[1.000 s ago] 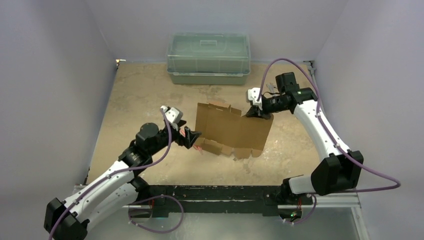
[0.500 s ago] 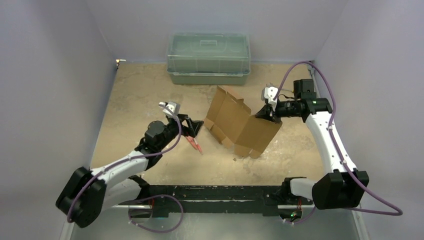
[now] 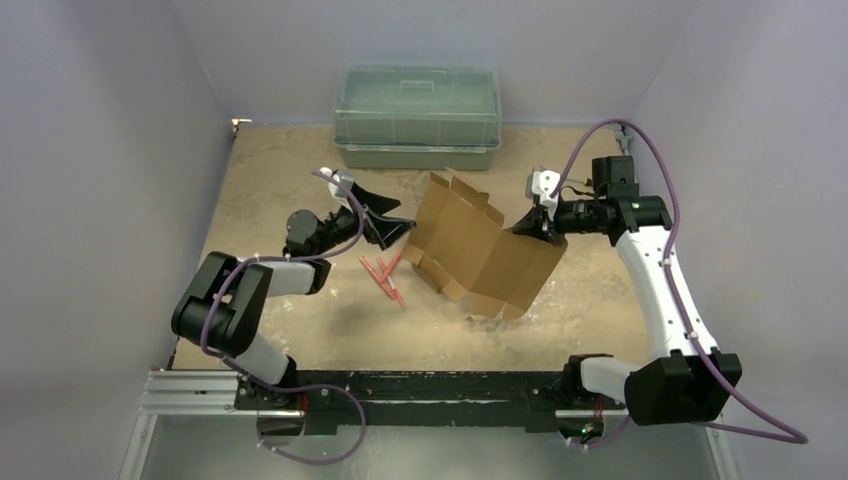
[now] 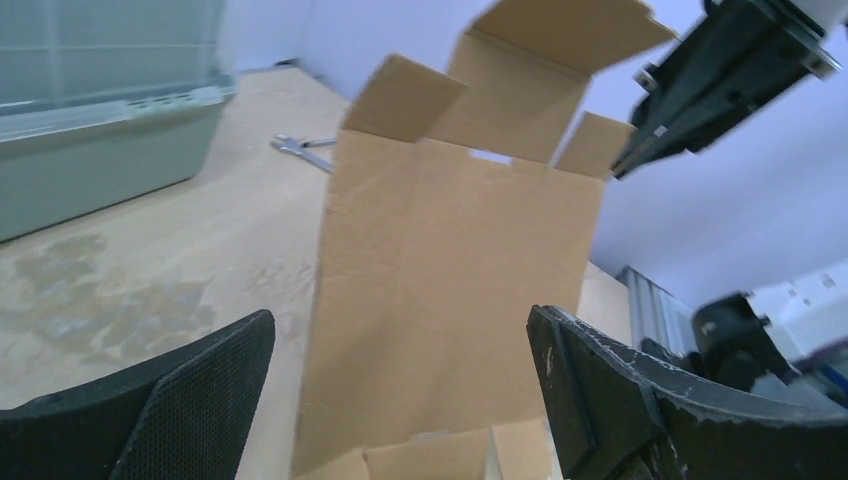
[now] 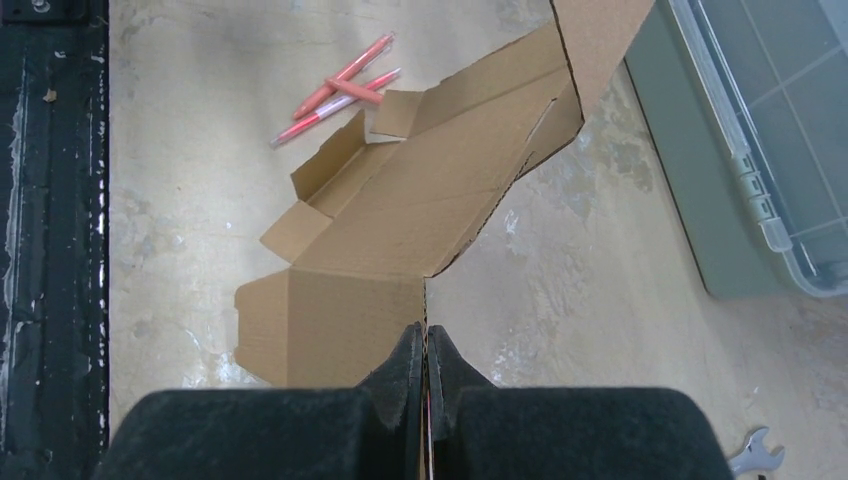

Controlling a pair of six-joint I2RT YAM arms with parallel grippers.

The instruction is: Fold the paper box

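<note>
The paper box (image 3: 478, 250) is a brown die-cut sheet standing on edge mid-table, bent into a shallow V with flaps along top and bottom. My right gripper (image 3: 527, 228) is shut on its right-hand edge; in the right wrist view the jaws (image 5: 425, 338) pinch the thin cardboard edge of the paper box (image 5: 400, 210). My left gripper (image 3: 398, 226) is open, just left of the sheet and apart from it. In the left wrist view, the paper box (image 4: 450, 270) fills the space ahead of the wide-apart left gripper (image 4: 400, 320).
A green translucent lidded bin (image 3: 417, 115) stands at the back of the table. A few pink pens (image 3: 385, 275) lie on the table left of the sheet's lower flaps. A small wrench (image 5: 750, 450) lies near the bin. Walls enclose three sides.
My left arm swung away from the near edge toward the back, its gripper opening wider beside the sheet. The right gripper drew the sheet rightward, and it bent from flat into a V.
</note>
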